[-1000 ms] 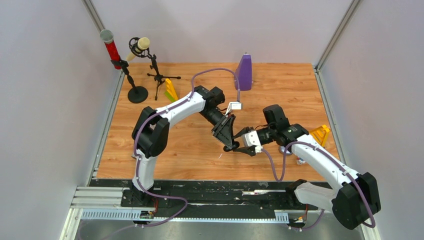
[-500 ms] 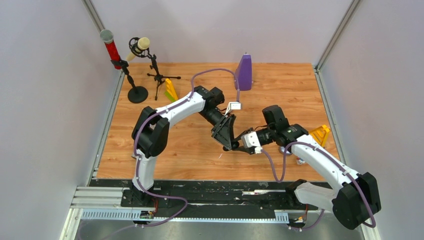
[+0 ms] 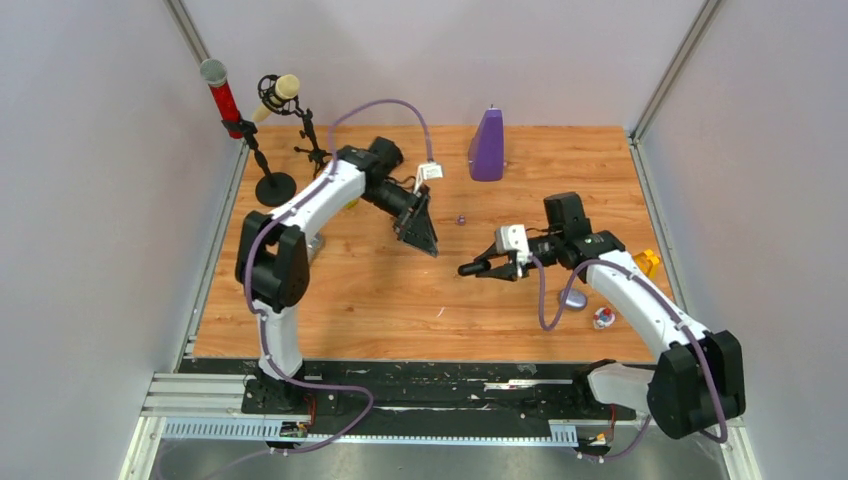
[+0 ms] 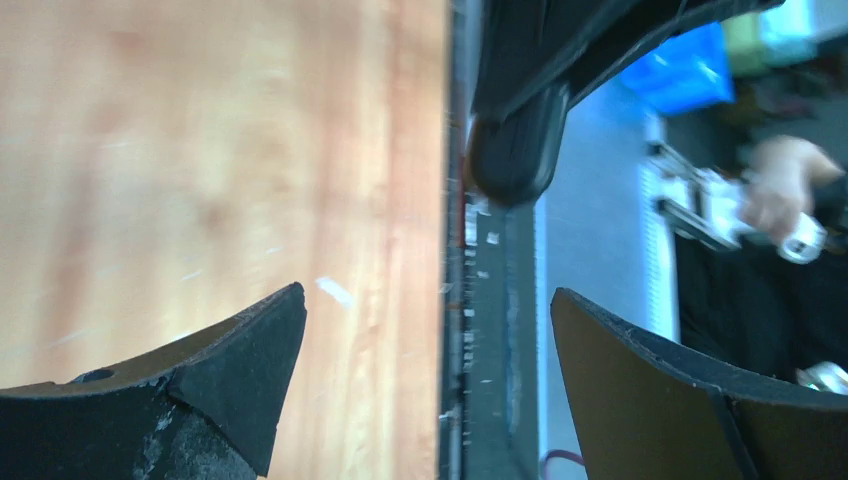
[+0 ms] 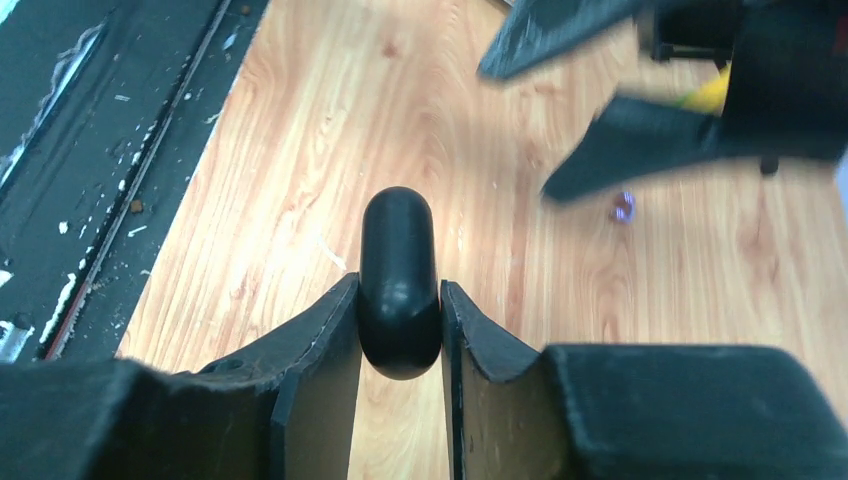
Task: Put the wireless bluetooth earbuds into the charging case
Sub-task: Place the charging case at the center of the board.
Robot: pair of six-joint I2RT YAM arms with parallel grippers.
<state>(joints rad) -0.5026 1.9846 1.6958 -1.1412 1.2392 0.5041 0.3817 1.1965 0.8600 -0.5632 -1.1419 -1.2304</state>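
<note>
Overhead, we saw the left gripper (image 3: 420, 240) just to the nine o'clock side of the centre of the wood-grain tabletop (image 3: 340, 300). It was released, its black fingers (image 4: 230, 370) spread wide with nothing between them. The right gripper (image 3: 478, 268) sat at about four o'clock from it, apart from it and pointing toward nine o'clock. It was clenched on a glossy black oval charging case (image 5: 400, 260), and from its own wrist camera we saw the two fingers pressed against the case's sides while the rounded end stuck out past the tips toward twelve o'clock. A tiny glossy pale purple earbud (image 3: 461, 220) lay loose on the bare wood, at roughly two o'clock from the left gripper and eleven o'clock from the right one, touching neither and outside any case. In the right wrist view the same bud showed at about two o'clock beyond the held case, near the blurred left fingers. A tall purple wedge-shaped block (image 3: 487, 145) stood upright near the table's twelve o'clock edge. A pale oval object (image 3: 575, 298) rested on the wood under the right forearm, toward four o'clock, and we could not tell what it was.
</note>
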